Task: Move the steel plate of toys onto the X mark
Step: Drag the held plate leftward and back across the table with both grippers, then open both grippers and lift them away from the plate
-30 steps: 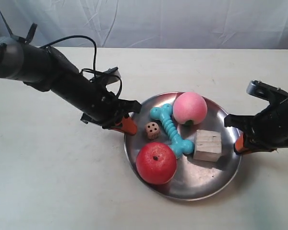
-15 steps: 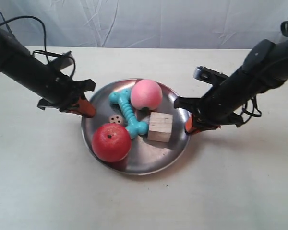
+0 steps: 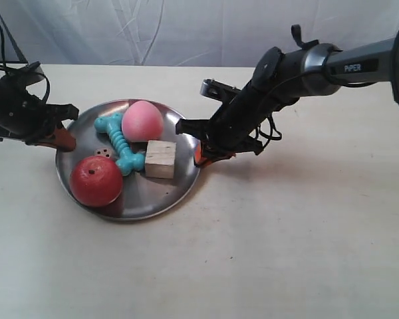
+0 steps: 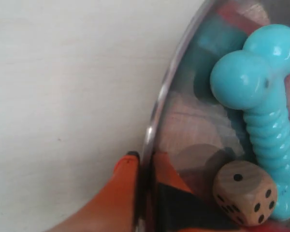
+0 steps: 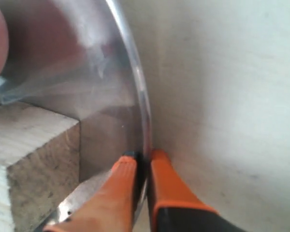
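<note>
The steel plate point(image 3: 146, 196) is held at the left of the exterior view. It carries the red apple point(image 3: 96, 181), pink peach point(image 3: 142, 121), turquoise bone point(image 3: 120, 143), wooden cube point(image 3: 161, 159) and the die point(image 3: 104, 152), half hidden behind the apple. My left gripper point(image 3: 63, 141) is shut on the plate's rim point(image 4: 176, 67) near the die point(image 4: 245, 192) and bone point(image 4: 261, 96). My right gripper point(image 3: 199, 156) is shut on the opposite rim point(image 5: 130, 63) beside the cube point(image 5: 29, 154). In the wrist views each gripper point(image 4: 144, 159) point(image 5: 144, 157) has one finger inside and one outside the rim. No X mark shows.
The pale beige table point(image 3: 286, 239) stretches bare to the right and front of the plate. A white cloth backdrop point(image 3: 186, 30) hangs along the far edge. The right arm point(image 3: 299, 66) reaches in diagonally from the upper right.
Both arms have carried the plate with its toys leftward across the exterior view, from right of centre to the left side. Both grips on the rim have held.
</note>
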You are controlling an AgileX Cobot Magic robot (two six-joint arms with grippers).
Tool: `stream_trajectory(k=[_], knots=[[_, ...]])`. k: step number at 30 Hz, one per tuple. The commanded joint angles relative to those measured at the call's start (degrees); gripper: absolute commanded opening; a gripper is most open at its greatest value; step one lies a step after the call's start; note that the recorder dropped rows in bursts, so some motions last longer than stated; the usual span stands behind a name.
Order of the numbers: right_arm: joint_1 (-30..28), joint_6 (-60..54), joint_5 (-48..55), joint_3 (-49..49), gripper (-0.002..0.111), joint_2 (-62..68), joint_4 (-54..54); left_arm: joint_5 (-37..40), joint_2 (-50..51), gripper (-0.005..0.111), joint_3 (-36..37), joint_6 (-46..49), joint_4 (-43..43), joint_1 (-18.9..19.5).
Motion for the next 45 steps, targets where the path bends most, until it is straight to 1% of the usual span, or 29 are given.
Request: stream_trajectory(k=[1,12,15,16,18,21,22,26,29,31,33,38,42,45], knots=[[2.4,-0.1,2.2,-2.7,-0.001,1.9,4.3,-1.7,-0.4,0.0,-0.2,-1.0,-2.2,-0.9],[2.5,-0.1,2.3,-2.7,-0.001,2.7,2.8,-3.3,5.0,0.0,0.8,-1.0,-0.9,-1.0],[2.5,-0.1,2.0,-2.7,-0.001,2.7,1.5,-4.1,5.3,0.007,0.8,-1.0,-0.7,-1.0],[2.5,-0.1,2.0,-2.7,0.002,2.7,1.2,-4.1,5.3,0.011,0.8,-0.5,-0.7,-1.0],[2.5,-0.1,2.0,-2.7,0.01,2.7,0.8,-4.1,5.3,0.02,0.8,1.5,-1.0,-0.9],[2.5,-0.1,2.0,-2.7,0.029,2.7,0.9,-4.1,5.3,0.031,0.8,1.5,-1.7,-0.9],[2.5,-0.1,2.0,-2.7,0.039,2.7,0.8,-3.9,5.3,0.035,0.8,1.5,-1.9,-0.9],[2.5,-0.1,2.8,-2.7,0.04,2.4,0.2,-3.4,5.3,0.035,0.8,1.5,-1.3,-0.9],[2.4,0.3,2.8,-2.7,0.04,1.2,-2.9,-3.3,5.1,0.035,0.8,1.5,0.7,-0.9],[1.7,1.7,2.9,-2.7,0.04,-0.3,-6.0,-3.0,3.9,0.035,0.8,0.5,4.9,-0.9],[0.9,1.9,3.8,-2.7,0.04,-1.4,-7.0,-3.0,2.9,0.035,0.8,-2.1,6.9,0.2],[0.6,2.9,5.9,-2.7,0.04,-1.8,-10.0,-2.0,0.8,0.035,0.8,-3.0,7.0,2.9],[0.6,3.0,7.3,-2.7,0.04,-3.2,-11.2,-0.5,-1.5,0.029,0.8,-4.1,7.2,3.7],[0.6,3.0,7.8,-2.7,0.037,-5.5,-12.2,0.3,-4.4,0.015,0.8,-4.1,7.2,3.7]])
